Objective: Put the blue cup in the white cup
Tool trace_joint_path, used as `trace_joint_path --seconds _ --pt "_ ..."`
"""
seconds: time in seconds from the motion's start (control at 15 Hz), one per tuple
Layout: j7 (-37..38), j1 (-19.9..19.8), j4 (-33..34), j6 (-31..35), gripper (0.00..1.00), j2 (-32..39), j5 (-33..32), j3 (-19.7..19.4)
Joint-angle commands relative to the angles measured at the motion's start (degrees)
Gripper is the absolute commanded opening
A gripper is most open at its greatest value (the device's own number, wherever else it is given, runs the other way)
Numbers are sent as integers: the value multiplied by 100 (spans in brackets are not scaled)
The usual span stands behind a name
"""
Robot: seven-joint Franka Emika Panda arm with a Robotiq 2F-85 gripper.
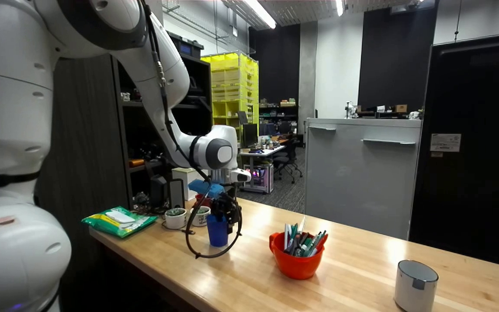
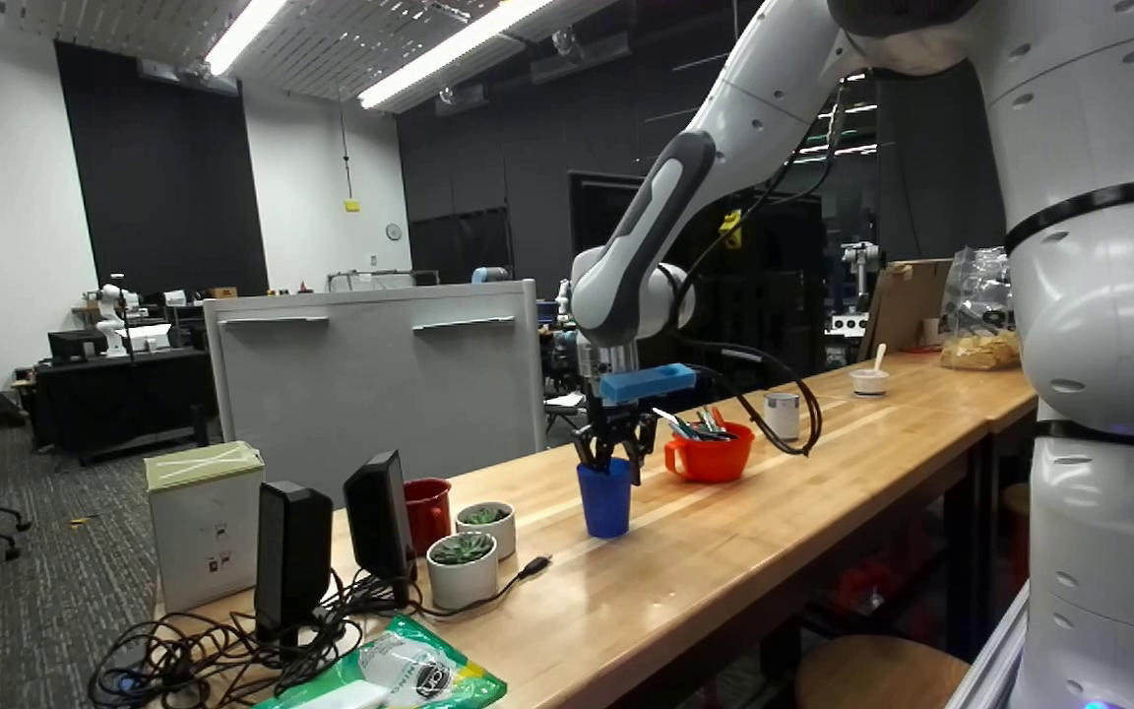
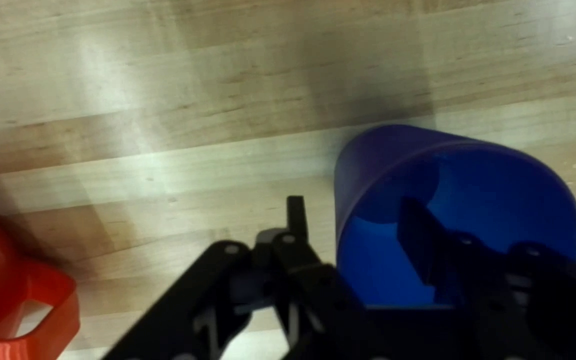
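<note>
Since my jaws gape astride the rim of the blue cup (image 2: 605, 504), near the pen mug (image 2: 713, 459), I'd clench squarely, blur obscuring depth, then lift toward the white cup (image 1: 415, 288) beyond that mug.

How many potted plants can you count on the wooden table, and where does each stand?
2. In an exterior view, the nearer plant stands beside a black speaker; the farther plant stands near the red mug. More could be hidden.
</note>
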Motion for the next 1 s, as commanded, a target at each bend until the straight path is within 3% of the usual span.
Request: trace_joint_path --seconds 0.0,0.2,0.53,0.93 --pt "62 64 38 -68 22 -127 -116 -104" --pt "43 52 90 -194 0 -298 -182 -156" --pt "108 74 140 -435 1 -735 -465 -146" --pt "-6 90 305 -1315 1 -1599 -350 43"
